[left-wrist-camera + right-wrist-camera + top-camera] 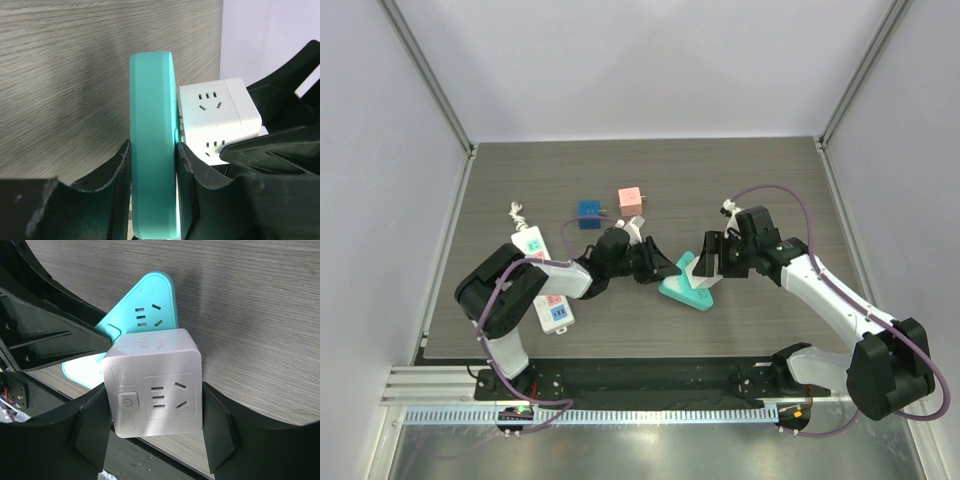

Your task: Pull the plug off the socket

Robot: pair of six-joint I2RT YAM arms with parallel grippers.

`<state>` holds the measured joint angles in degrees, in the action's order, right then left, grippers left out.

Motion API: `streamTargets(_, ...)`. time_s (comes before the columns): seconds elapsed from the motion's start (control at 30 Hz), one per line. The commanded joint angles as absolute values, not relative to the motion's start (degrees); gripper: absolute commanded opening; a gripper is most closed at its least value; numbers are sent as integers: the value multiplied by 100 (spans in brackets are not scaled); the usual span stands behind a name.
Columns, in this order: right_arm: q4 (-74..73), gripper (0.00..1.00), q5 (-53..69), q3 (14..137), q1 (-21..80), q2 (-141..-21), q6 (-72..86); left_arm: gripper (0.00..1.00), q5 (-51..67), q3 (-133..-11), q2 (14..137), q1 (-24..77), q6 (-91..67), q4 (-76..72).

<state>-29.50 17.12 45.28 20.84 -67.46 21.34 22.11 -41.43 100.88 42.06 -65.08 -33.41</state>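
A teal triangular socket [682, 291] is held up above mid-table with a white cube plug [705, 268] against its top face. My left gripper [655, 264] is shut on the socket's two flat faces, seen edge-on in the left wrist view [152, 100]. My right gripper [712, 256] is shut on the white cube's sides [155, 385], which shows a power button and outlet holes. In the right wrist view the socket [145, 305] sits behind the cube. The cube [220, 115] stands close against the socket's face; its pins are hidden.
A white power strip [542, 280] lies at the left under the left arm. A blue cube [589, 212] and a pink cube [631, 201] sit behind the grippers. White walls enclose the grey wood tabletop [770, 180].
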Motion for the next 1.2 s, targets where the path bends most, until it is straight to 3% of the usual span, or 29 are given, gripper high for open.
streamTargets(0.0, -2267, 1, 1400, 4825, 2196, -6363, 2373, 0, 1696, -3814, 10283, 4201, -5854, -1916)
streamTargets(0.2, -2557, 1, -16, 5219, 3381, -6696, 2329, 0, 1617, -3876, 10274, 4236, -5818, -1767)
streamTargets(0.33, -2725, 1, -728, 5423, 3533, -6803, 2285, 0, 1538, -3929, 10266, 4271, -5783, -1609)
streamTargets(0.7, -2664, 1, 421, 5607, 2752, -6802, 2101, 1, 1810, -3692, 10099, 4280, -5704, -2248)
streamTargets(0.73, -2567, 1, 526, 5634, 2690, -6872, 2101, 14, 1871, -3631, 10055, 4289, -5695, -2337)
streamTargets(0.83, -2049, 1, 905, 5686, 2575, -7162, 2145, 35, 1785, -3429, 9819, 4280, -5669, -2592)
streamTargets(1.0, -856, 1, 721, 5809, 2575, -7786, 2259, 58, 1661, -3200, 9519, 4289, -5643, -2820)
streamTargets(1.03, -661, 1, 573, 5818, 2584, -7892, 2233, 66, 1644, -3086, 9423, 4280, -5643, -2900)
streamTargets(1.17, 655, 1, 71, 5749, 2584, -8252, 2118, 77, 1582, -2875, 9194, 4289, -5625, -3251)
